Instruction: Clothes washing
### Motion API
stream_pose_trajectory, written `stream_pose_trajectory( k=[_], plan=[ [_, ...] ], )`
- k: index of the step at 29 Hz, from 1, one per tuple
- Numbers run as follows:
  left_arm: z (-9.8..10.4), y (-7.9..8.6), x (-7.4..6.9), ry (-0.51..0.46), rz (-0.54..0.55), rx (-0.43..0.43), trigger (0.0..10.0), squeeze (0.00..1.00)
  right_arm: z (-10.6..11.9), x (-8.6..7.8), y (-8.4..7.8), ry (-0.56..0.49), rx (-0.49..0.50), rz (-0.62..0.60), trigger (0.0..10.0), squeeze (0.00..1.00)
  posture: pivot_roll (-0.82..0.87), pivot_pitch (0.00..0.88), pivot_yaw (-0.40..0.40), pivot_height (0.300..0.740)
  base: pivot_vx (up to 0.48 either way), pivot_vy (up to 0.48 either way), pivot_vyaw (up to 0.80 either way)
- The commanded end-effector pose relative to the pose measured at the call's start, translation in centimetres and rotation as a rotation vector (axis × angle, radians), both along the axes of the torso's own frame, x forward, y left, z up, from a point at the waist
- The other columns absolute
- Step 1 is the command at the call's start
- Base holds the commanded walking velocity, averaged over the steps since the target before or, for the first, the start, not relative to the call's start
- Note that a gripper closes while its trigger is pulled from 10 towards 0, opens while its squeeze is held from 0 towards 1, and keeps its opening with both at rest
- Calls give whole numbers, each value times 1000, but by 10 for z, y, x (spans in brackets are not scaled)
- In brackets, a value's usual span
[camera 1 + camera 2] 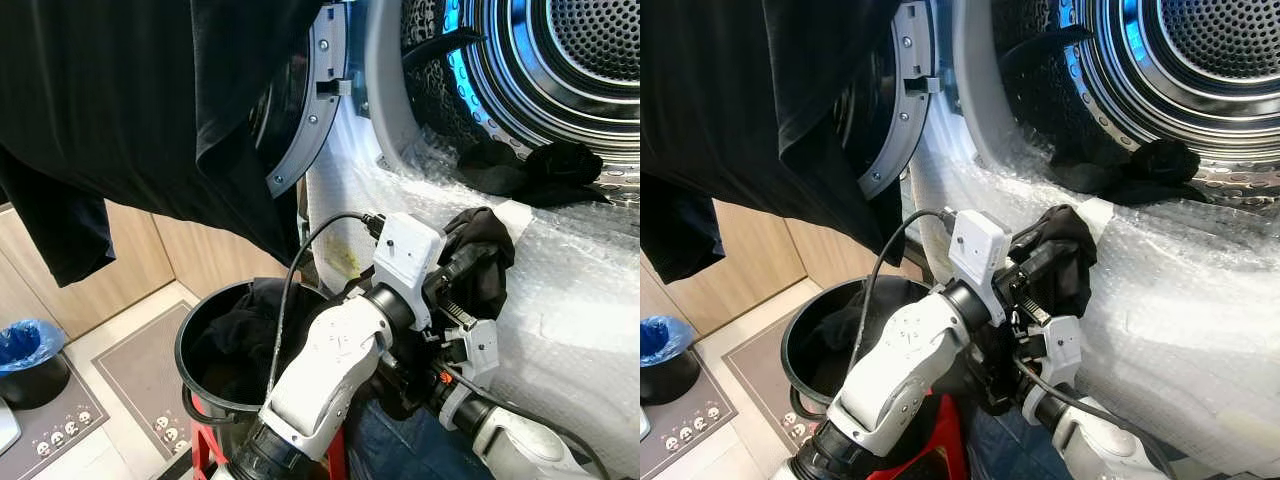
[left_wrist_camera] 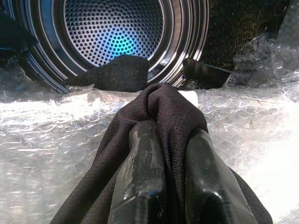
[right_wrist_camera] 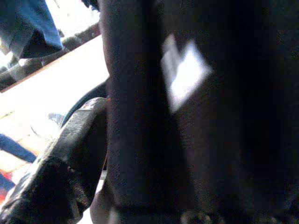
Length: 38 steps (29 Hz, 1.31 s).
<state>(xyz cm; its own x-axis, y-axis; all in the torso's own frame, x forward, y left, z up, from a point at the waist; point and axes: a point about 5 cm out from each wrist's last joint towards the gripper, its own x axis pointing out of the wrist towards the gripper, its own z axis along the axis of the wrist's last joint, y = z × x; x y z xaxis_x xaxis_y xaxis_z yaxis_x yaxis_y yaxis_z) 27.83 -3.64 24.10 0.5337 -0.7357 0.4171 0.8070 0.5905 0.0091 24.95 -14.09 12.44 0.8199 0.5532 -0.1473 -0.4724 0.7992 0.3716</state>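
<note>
Bubble-wrapped washer front [image 1: 560, 300] lay beneath our left gripper [image 2: 175, 154], clamped on black garment [image 1: 485, 255]; right gripper's [image 3: 65, 154] state unclear; we judged lifting clear of the drum [image 2: 117, 32] lip best.

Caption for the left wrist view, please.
Left gripper pinching black garment before the washer drum, above bubble wrap.
</note>
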Motion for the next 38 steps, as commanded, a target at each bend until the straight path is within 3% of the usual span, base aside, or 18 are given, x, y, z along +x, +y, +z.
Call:
stream_pose_trajectory(
  k=[1, 2, 4, 5, 12, 22, 29, 38],
  plan=[
    [39, -27, -23, -108, -130, -117, 10000, 0, 12, 8, -7, -41, 96, -38, 5647, 0, -87, 0, 13, 740, 0, 0, 0],
    [38, -28, -26, -114, -148, -113, 10000, 0, 14, 9, -12, -47, 120, -54, 2863, 0, -88, 0, 14, 740, 0, 0, 0],
    [38, -29, -27, -118, -158, -111, 10000, 0, 14, 10, -14, -43, 136, -58, 2863, 0, -88, 0, 14, 740, 0, 0, 0],
    [37, -30, -29, -120, -174, -108, 10000, 0, 16, 10, -19, -55, 153, -62, 0, 0, -89, 0, 15, 740, 0, 0, 0],
    [37, -30, -33, -134, -197, -106, 10000, 0, 21, 6, -31, -83, 165, -17, 0, 0, -90, 0, 19, 740, 0, 0, 0],
    [41, -26, -32, -151, -185, -120, 10000, 0, 15, -10, -33, -78, 159, 97, 0, 0, -87, 0, 20, 740, 0, 0, 0],
    [42, -25, -34, -152, -189, -129, 10000, 0, 13, -11, -48, -79, 146, 85, 0, 0, -86, 0, 20, 740, 0, 0, 0],
    [43, -25, -36, -163, -195, -136, 10000, 0, 15, -9, -51, -90, 147, 85, 0, 0, -84, 0, 15, 740, 0, 0, 0]
  ],
)
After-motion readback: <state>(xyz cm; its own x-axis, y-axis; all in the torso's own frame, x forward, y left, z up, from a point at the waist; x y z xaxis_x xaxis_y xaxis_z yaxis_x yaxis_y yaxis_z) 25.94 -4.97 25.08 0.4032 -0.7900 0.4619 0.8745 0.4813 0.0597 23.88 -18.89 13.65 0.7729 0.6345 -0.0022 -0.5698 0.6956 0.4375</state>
